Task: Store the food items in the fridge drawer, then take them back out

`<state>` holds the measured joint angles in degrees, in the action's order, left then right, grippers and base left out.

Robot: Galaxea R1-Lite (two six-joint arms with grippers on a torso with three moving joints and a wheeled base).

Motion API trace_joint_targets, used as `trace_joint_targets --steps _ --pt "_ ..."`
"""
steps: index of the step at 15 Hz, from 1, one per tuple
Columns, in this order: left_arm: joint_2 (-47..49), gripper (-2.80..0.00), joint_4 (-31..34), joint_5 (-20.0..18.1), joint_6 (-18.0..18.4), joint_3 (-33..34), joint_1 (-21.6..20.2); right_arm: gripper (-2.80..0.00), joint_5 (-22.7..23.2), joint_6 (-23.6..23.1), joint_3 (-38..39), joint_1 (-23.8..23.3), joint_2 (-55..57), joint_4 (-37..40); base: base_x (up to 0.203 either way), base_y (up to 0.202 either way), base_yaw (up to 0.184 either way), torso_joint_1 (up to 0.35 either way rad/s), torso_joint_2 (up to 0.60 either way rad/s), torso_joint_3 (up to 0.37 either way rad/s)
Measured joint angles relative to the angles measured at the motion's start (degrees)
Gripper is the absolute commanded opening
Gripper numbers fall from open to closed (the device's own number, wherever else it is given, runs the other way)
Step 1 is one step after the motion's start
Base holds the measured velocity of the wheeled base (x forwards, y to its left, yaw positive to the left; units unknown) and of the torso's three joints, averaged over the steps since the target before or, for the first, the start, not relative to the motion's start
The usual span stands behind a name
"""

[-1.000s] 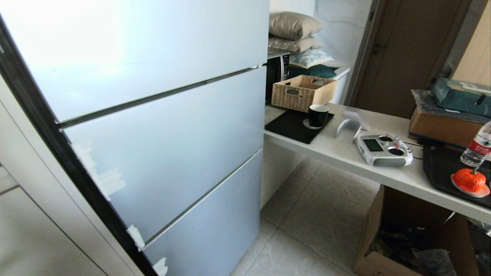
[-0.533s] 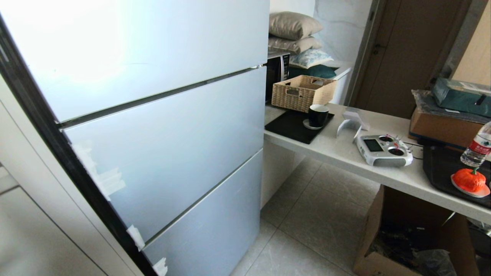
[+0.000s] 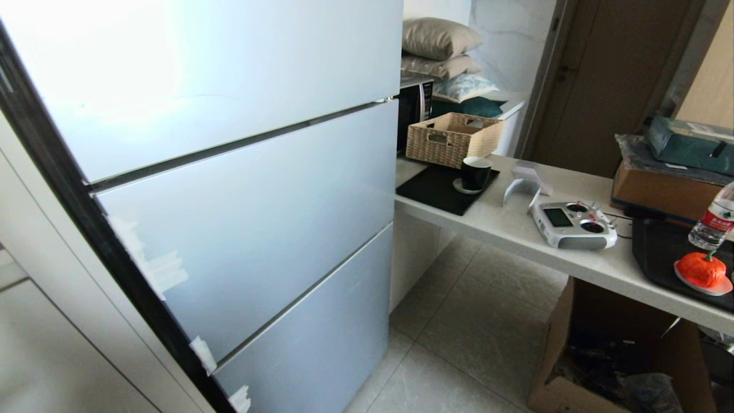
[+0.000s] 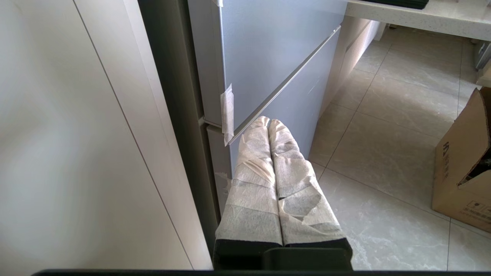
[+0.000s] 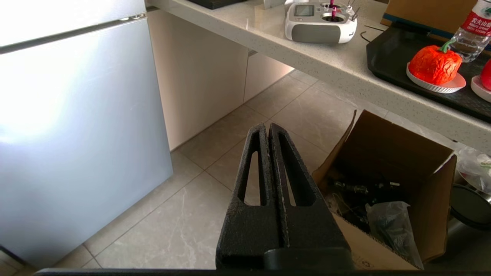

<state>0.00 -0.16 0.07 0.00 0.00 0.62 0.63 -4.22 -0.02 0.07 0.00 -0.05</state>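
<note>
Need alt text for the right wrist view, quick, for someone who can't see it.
The shut black right gripper hangs empty over the tiled floor and an open cardboard box. The closed fridge stands to one side. On the counter beyond, the orange-red fruit sits on a small plate on a black tray.

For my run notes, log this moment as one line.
fridge: all doors closed | orange-red fruit: on saucer, black tray, counter | left gripper: shut, empty | right gripper: shut, empty, above floor
</note>
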Motion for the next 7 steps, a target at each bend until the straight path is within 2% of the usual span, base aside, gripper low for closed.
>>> trace_joint_targets --steps 7 --pt "0.00 -2.80 0.00 0.00 0.00 0.00 0.01 -2.80 -0.23 2.42 0.02 0.00 -0.07 -0.02 0.000 0.000 0.000 0.000 0.00 0.000"
